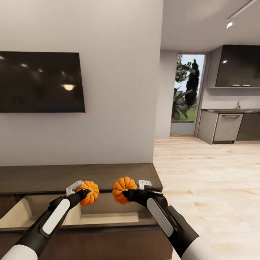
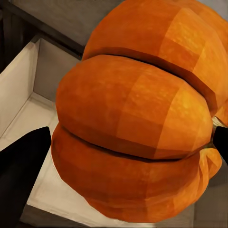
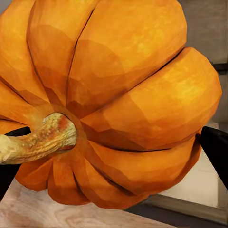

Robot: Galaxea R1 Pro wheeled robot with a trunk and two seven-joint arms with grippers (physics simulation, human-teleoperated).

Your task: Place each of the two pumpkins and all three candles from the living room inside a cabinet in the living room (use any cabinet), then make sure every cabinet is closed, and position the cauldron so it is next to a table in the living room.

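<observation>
Two orange ribbed pumpkins hang above the open drawer of the dark-brown cabinet. My left gripper is shut on the left pumpkin, which looms large in the left wrist view. My right gripper is shut on the right pumpkin; the right wrist view shows its ribs and yellowish stem. Both are held over the drawer's pale inside. The candles, cauldron and table are out of view.
A black TV hangs on the grey wall above the cabinet. To the right, pale wood floor leads to a kitchen with grey units and a glass door.
</observation>
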